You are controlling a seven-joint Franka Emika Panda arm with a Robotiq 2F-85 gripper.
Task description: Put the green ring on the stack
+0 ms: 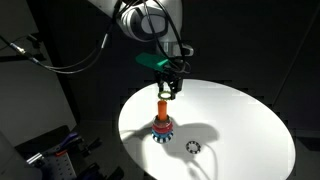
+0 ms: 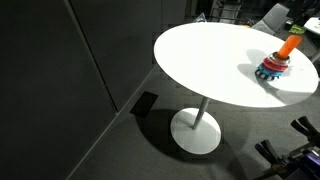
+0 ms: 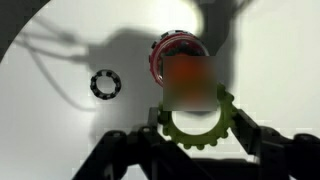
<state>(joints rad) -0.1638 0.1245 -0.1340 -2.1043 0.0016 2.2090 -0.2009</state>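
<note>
The green ring is held flat between my gripper fingers in the wrist view. It also shows in an exterior view as a green patch at the gripper. The stack is an orange peg with red and blue toothed rings at its base, standing on the white round table. It also shows in an exterior view at the right edge. The gripper hovers directly above the peg's top. In the wrist view the blurred orange peg top sits close below the ring's hole.
A small dark toothed ring lies loose on the table beside the stack; it also shows in the wrist view. The table stands on a white pedestal foot. Dark walls and cables surround the table.
</note>
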